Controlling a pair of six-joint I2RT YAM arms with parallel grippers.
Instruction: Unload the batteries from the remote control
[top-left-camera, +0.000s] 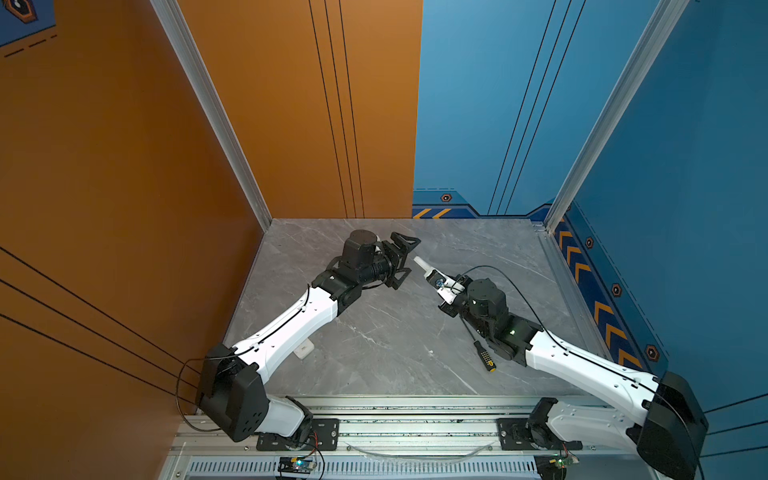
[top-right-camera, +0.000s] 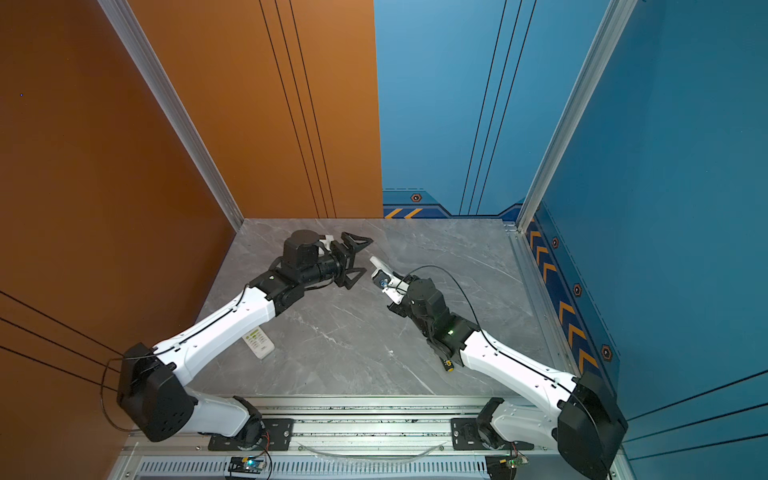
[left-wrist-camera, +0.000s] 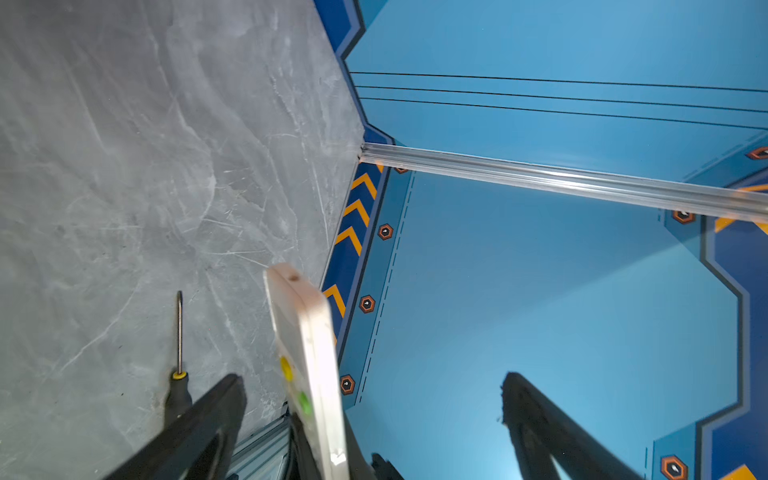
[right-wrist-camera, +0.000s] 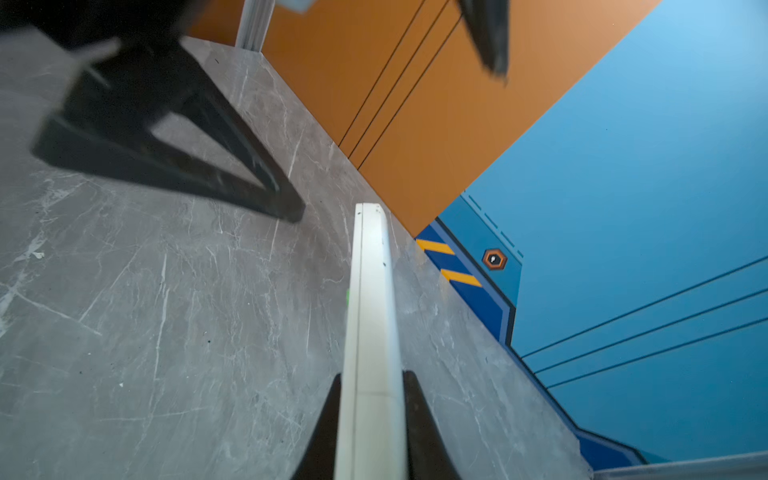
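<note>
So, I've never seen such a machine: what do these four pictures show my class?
Two white-and-black robot arms work over a grey marble-patterned table. Two pictures look down from overhead; the other two come from cameras on the arms' wrists. The right gripper is shut on a slim white plastic remote control, held edge-on above the table. The left gripper stands open beside it, holding nothing. On the table lie a black-and-yellow-handled screwdriver and a second white remote control with buttons. No batteries show.
</note>
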